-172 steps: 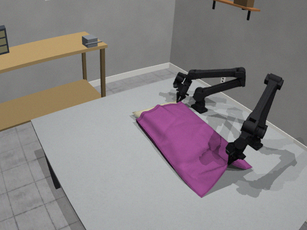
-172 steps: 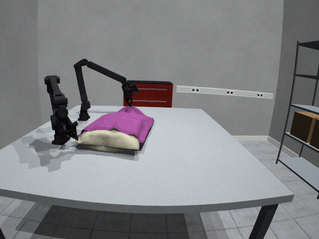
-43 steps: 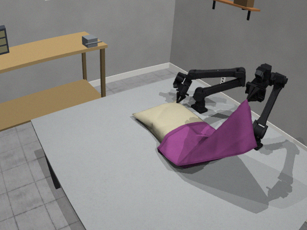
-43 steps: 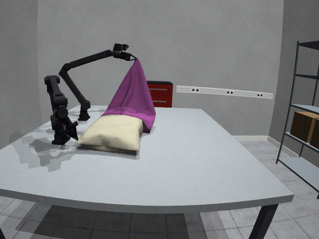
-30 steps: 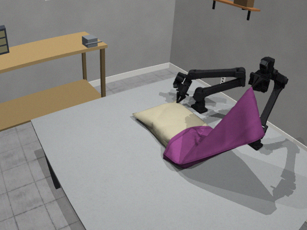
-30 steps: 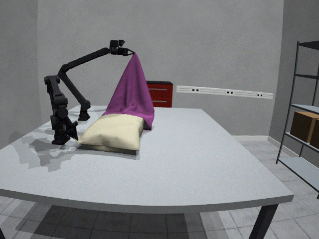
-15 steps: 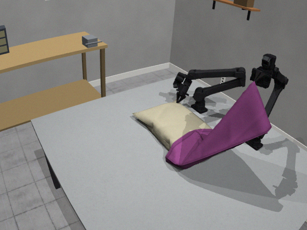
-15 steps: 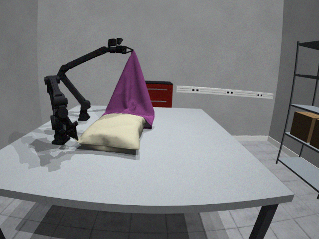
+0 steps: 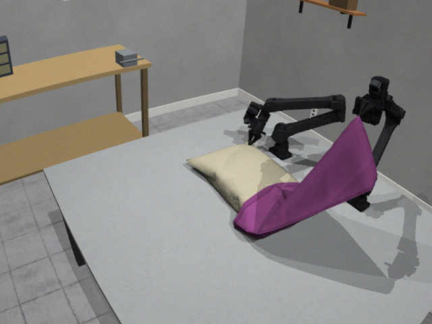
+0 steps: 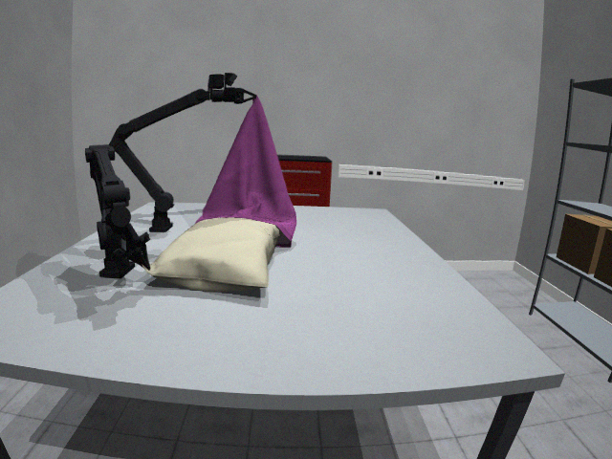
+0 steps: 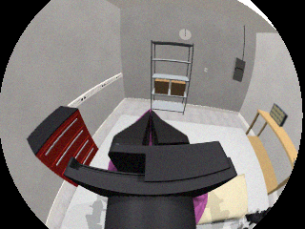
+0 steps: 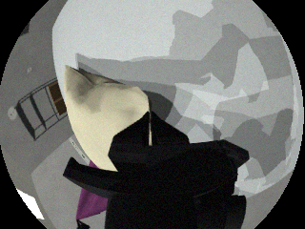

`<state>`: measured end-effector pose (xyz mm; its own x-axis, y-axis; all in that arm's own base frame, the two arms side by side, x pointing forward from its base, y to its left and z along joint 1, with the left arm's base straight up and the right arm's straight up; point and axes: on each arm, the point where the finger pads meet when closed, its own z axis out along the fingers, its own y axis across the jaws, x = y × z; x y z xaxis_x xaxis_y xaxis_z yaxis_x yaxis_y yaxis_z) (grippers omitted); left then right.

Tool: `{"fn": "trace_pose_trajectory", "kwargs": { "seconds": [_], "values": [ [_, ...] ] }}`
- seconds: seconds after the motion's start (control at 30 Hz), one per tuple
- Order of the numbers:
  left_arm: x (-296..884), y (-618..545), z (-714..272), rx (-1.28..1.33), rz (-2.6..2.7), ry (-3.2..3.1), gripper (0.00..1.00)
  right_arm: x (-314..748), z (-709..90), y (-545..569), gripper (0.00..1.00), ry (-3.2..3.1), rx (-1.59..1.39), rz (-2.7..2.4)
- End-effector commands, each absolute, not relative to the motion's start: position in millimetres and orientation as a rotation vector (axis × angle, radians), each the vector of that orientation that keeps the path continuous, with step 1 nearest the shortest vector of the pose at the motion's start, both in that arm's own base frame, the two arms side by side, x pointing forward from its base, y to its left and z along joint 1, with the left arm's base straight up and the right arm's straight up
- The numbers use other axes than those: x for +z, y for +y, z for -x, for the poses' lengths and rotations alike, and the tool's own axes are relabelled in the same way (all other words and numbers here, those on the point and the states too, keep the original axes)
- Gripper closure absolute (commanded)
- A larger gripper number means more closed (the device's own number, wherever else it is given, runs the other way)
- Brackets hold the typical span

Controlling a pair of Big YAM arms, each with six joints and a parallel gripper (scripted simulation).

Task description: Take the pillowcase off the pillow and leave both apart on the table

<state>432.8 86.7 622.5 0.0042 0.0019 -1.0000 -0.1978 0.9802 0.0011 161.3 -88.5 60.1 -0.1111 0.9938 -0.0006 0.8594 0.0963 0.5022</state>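
Gray walls, wooden workbench, red drawer cabinet.

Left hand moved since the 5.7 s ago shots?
Yes, up. In the exterior view, the left hand was in front of the red drawer cabinet; now it's well above the cabinet's top.
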Motion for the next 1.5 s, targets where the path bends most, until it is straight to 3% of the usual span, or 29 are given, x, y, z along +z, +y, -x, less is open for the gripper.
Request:
{"fn": "trace_pose_trajectory", "kwargs": {
  "seconds": [0.0, 1.47],
  "values": [
    [672.6, 105.1, -424.5, 0.194, 0.184, 1.465, 0.98, 71.2, -167.2, -96.6, 0.98, 2.029, 0.523, -1.787],
    [673.7, 200.3, -433.3, 0.344, 0.322, 1.446, 0.98, 71.3, -167.3, -96.7, 0.98, 2.028, 0.523, -1.787]
  ]
}}
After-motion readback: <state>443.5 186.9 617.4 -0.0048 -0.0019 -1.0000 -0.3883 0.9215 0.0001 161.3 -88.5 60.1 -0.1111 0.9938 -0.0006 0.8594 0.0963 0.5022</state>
